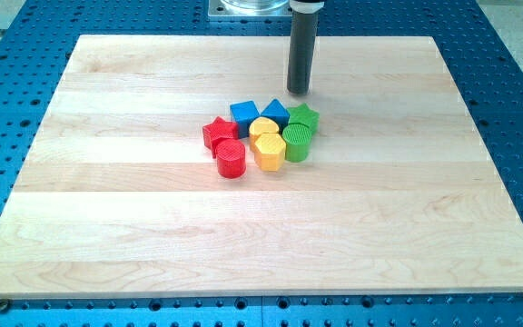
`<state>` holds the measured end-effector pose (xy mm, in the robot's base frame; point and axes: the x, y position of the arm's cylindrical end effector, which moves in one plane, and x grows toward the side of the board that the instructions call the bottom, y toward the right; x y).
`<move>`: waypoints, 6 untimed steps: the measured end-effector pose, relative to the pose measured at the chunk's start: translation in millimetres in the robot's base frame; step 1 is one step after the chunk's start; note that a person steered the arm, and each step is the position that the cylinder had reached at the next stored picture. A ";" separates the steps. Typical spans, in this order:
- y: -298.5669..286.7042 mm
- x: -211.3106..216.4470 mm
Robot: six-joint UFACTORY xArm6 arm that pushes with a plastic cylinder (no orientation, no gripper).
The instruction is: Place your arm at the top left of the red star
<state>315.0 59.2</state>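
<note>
**Tip stands behind the cluster, red star off to its left**

Near the middle of the pale wooden desk [107, 227] eight small plastic blocks sit packed together, most of them touching. At the view's left edge of the group lies the red star-shaped block [216, 133], with a red cylinder [231, 160] just below it and a blue cube [244, 114] against its upper right. Further right come a second blue block [275, 112] whose shape I cannot fix, perhaps a pentagon, then a green star [304, 116] and a green cylinder [297, 143]. Two yellow blocks fill the centre: a rounded one [263, 128] and a hexagonal one [269, 152].

My tip [298, 92] rests on the desk just above the blue and green blocks at the view's top, close to them but apart. No hand is fitted to this arm, only the dark rod, so there is nothing spread or pinching to report.

As I judge it, the goal spot is the bare wood up and to the left of the red star. A good path slides leftward along the top of the cluster, staying clear of both blue blocks, then eases down toward the star and stops short of touching it.
</note>
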 end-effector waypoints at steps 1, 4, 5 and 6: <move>-2.4 0.0; -147.6 12.7; -166.5 79.3; -154.5 154.3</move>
